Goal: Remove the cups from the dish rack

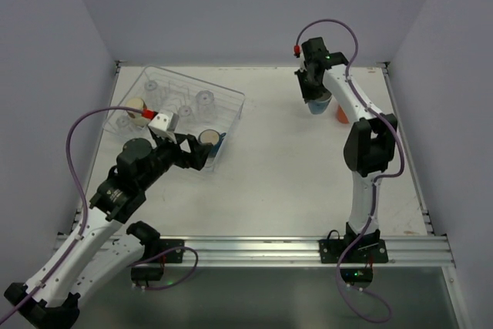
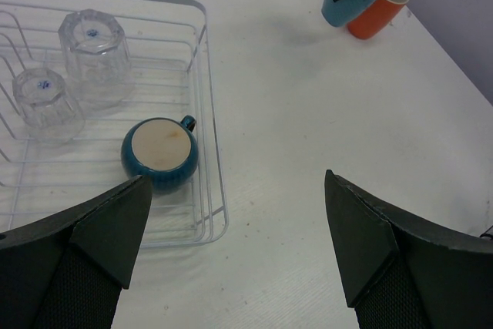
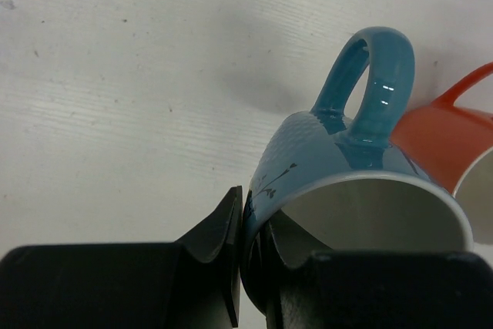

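Right wrist, light blue mug (image 3: 308,152), glossy w/ loop handle, white inside

Held by the right gripper above the speckled white tabletop (image 2: 308,113), towards the right of its far edge, a light blue mug (image 3: 331,159) is showing a small dark sprig motif on dimpled glaze and a pale interior. The orange cup (image 3: 451,140) beside it is showing a cream lining. In the clear dish rack (image 2: 208,113) near the far left corner, a dark blue cup (image 2: 160,156) is displaying a tan base. Two clear tumblers (image 2: 94,55) are carrying tiny blue marks. The right gripper (image 3: 250,225) is appearing matte black.
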Available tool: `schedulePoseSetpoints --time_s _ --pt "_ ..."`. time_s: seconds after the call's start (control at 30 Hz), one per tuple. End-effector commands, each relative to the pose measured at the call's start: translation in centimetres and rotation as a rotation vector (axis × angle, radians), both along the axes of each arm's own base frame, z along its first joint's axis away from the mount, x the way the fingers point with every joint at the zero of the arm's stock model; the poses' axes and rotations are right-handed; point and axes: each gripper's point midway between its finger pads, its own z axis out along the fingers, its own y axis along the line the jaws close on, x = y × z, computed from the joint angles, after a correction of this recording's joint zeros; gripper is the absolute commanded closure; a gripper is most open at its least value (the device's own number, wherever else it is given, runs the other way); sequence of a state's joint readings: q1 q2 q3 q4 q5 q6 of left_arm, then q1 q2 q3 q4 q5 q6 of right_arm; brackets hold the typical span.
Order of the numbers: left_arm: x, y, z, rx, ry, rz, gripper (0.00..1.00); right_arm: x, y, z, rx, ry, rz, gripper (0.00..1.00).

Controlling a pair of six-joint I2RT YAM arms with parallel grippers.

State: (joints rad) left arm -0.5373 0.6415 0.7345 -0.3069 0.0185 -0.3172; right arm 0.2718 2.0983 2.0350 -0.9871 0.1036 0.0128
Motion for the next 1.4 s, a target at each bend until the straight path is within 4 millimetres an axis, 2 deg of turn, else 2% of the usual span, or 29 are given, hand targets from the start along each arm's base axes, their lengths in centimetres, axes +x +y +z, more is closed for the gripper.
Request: schedulePoseSetpoints --time_s 0.0,0.1,0.27,0.43,0.6,0.77,0.9,1.03,1.1,1.17,1.23,1.27,1.3,1.37 --pt "0.3 -0.3 0.7 0.006 -0.044 -0.017 0.0 1.9 -0.7 0.8 0.0 -0.043 0.033 1.0" --pt "0.5 -0.3 0.5 0.012 -0.037 -0.01 0.0 2.6 -0.6 -0.7 0.023 -0.032 0.039 1.0" --pt "0.8 -0.3 0.1 0.022 -0.025 -0.003 0.0 3.4 -0.9 -1.8 0.028 -0.034 0.029 1.0" --pt "1.2 -0.2 -0.5 0.034 -0.006 0.009 0.0 3.2 -1.6 -3.2 0.013 -0.006 0.02 1.0" --pt "1.6 0.2 -1.1 0.052 0.015 0.042 0.0 3.0 -1.7 -4.6 0.02 0.018 0.027 0.95" --pt "1.8 0.3 -1.6 0.062 0.036 0.05 0.0 3.1 -1.8 -5.0 0.028 0.021 0.022 0.94" --pt "2.1 0.4 -1.8 0.069 0.044 0.062 0.0 3.3 -2.0 -4.3 0.029 0.004 0.02 0.84" --pt "2.3 0.4 -2.2 0.078 0.069 0.076 0.0 3.3 -2.3 -3.5 0.021 -0.013 0.012 0.61" --pt "2.4 0.4 -2.4 0.082 0.083 0.079 0.0 3.3 -2.3 -2.5 0.03 -0.038 0.011 0.6" --pt "2.6 0.5 -2.3 0.085 0.088 0.091 0.0 3.3 -2.2 -1.7 0.037 -0.057 0.011 0.53" --pt "2.8 0.5 -2.2 0.086 0.096 0.101 0.0 3.2 -2.1 -0.2 0.049 -0.088 0.008 0.53" --pt "2.9 0.6 -2.2 0.086 0.101 0.107 0.0 3.1 -2.1 0.3 0.057 -0.097 0.007 0.49" --pt "3.1 0.6 -2.2 0.093 0.113 0.117 0.0 3.0 -1.9 2.1 0.076 -0.134 0.004 0.43" --pt "3.5 0.9 -2.2 0.107 0.134 0.144 0.0 2.8 -1.5 4.0 0.108 -0.183 0.007 0.36"
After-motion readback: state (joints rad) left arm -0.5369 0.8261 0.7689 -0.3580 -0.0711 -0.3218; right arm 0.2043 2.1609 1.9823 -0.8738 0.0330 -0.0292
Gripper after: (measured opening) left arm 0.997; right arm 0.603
